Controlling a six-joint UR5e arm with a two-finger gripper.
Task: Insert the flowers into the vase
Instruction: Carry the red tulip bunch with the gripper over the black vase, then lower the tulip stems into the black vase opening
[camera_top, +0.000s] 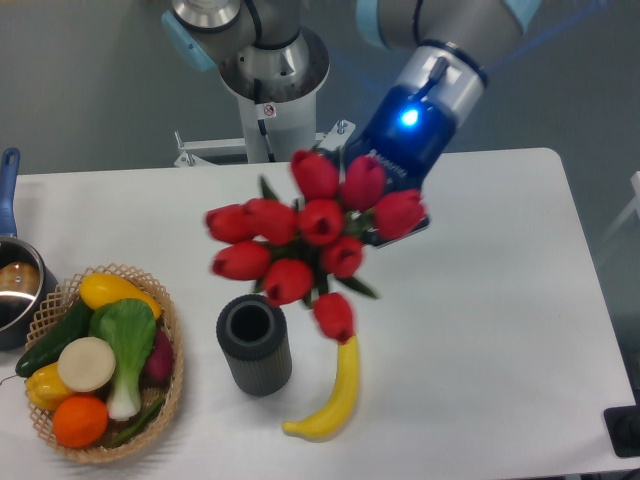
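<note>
- In the centre of the frame, the flowers (305, 238) hang in the air above the table (500, 330), carried by my gripper (385, 222); the red buds face the camera and hide the stems.
- Lower left of the bunch, the vase (254, 345) stands upright on the table with its round mouth unobstructed; the lowest bud sits just beside its right rim in the picture, well above it in my judgement.
- Step in hand: transport of the bunch toward the vase. Insertion is not yet done.
- Next move, as I judge it: bring the stem ends over the mouth, tip the bunch upright, then lower. The bunch is wider than the mouth, so only the stems can go in.
- Arm pose: my forearm comes down from the upper right of the frame, its blue light lit, the wrist angled toward the lower left.
- Gripper state: the fingers are hidden behind the buds, so I cannot tell how they stand; the bunch hanging clear of the table suggests a hold on the stems.
- Nearby: a banana (334, 390) lies just right of the vase; a basket (172, 345) of produce sits at lower left.
</note>
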